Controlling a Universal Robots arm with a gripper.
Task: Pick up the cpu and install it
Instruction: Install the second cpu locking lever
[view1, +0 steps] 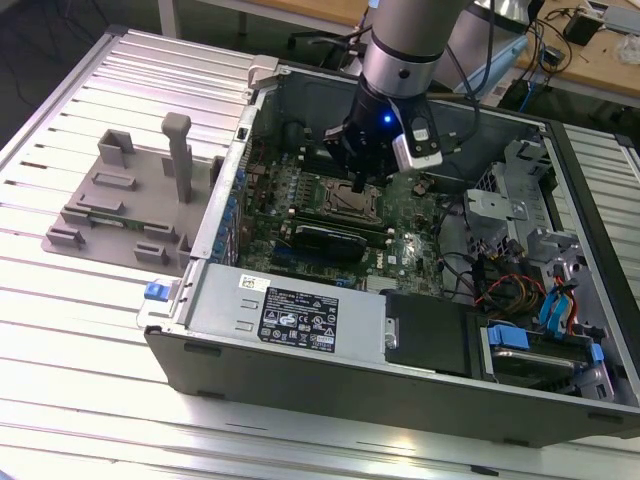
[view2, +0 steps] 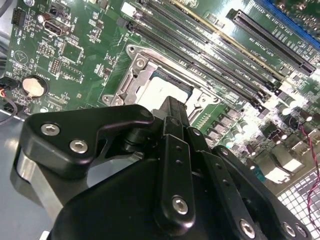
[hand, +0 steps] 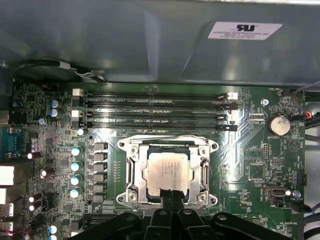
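Well, the whole job sits on a table (view1: 60, 320) of ribbed silver metal slats, with wooden benches and loose cables behind it. An open computer case (view1: 300, 340) lies on its side on the table, and toward the exterior view's left a grey plastic fixture (view1: 130, 205) with an upright post stands beside it. Inside the case the green motherboard (hand: 250, 150) faces up, with long black memory slots (hand: 150, 110) running across it and a round coin battery (hand: 278, 125) near one edge.

The cpu (hand: 167, 171) is a flat square chip with a dull silver metal top and a thin pale rim. It lies inside the metal-framed socket (hand: 131, 172) in the middle of the board, seemingly level within the frame. In the second wrist view only a corner of the cpu (view2: 162, 87) peeps out past the black finger linkage.

The gripper (hand: 168, 194) hangs from the arm straight over the socket, its black jaws drawn close together into a narrow tip. That tip reaches onto the near edge of the chip; whether the jaws actually pinch it or merely rest against it, I cannot tell.
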